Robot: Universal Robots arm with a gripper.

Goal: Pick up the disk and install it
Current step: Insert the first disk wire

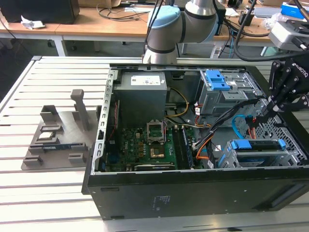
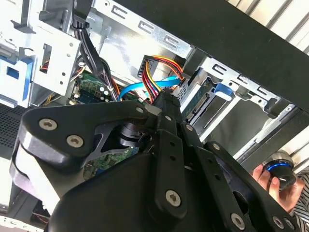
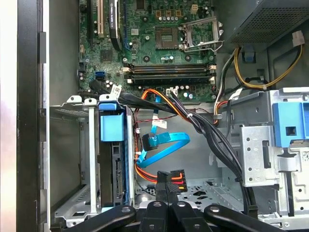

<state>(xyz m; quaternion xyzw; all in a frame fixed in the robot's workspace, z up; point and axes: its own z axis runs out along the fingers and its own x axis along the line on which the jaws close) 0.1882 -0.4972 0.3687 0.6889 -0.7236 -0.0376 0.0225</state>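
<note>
My gripper sits pressed together, apparently pinching the black power connector with its coloured wires. The disk stands edge-up in the drive cage just beside my fingertips, its long axis running away toward the motherboard. Cables crowd the open room between.

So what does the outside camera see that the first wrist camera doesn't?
Exterior view: the grey tray on the slatted table, and the arm's blue-capped joint. First wrist view: up close, the gripper shut on a black plug with coloured wires. Shared: the motherboard, the blue cable, and the disk sitting in its bay.
</note>
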